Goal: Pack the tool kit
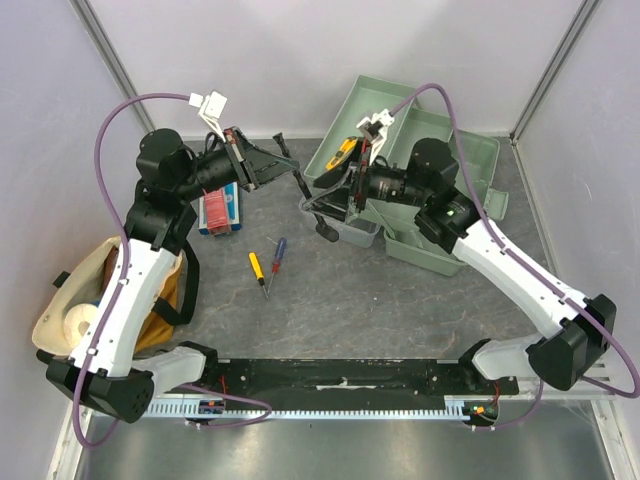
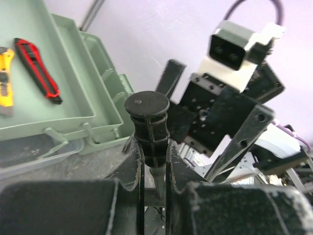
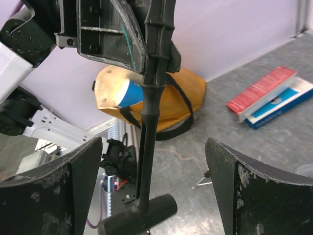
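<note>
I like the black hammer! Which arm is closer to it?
Left. The left fingers grip the black hammer by its handle, head hanging down. The right fingers are open on either side of the handle, not touching it.

Noted: hammer (image 3: pixel 145 127) shaft hangs between my spread right fingers (image 3: pixel 49 196), gaps clear either side; left gripper (image 3: pixel 146 44) obstructs above them.

A grey mottled tabletop (image 1: pixel 400 310) sits enclosed by plain pale lilac walls (image 1: pixel 300 60) under even light.
</note>
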